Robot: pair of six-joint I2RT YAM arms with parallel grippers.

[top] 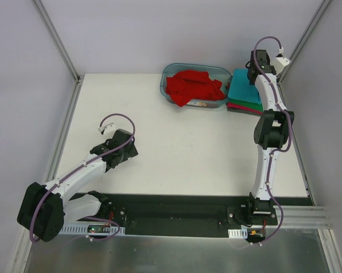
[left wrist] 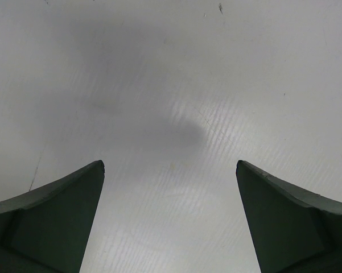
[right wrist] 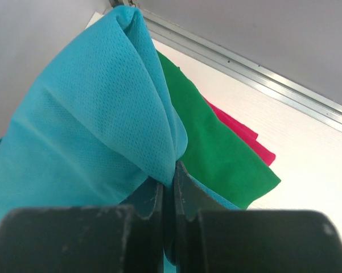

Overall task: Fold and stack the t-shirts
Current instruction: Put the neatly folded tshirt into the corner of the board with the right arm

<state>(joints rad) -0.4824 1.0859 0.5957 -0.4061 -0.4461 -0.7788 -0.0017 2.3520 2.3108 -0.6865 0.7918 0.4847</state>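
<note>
Right wrist view: right fingers (right wrist: 189,199) are closed on a fold of the teal t-shirt (right wrist: 91,114), just beside the tub (top: 163,86), above the green t-shirt (right wrist: 216,148). Best to lower it squarely, edges matched. Left fingers (left wrist: 57,210) are spread wide and hold nothing.

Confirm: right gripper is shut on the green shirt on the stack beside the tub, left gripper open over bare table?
Not quite: the right gripper is shut on the teal-blue shirt, not the green shirt under it; right wrist view shows this. The stack beside the tub and left gripper open over bare table are right.
</note>
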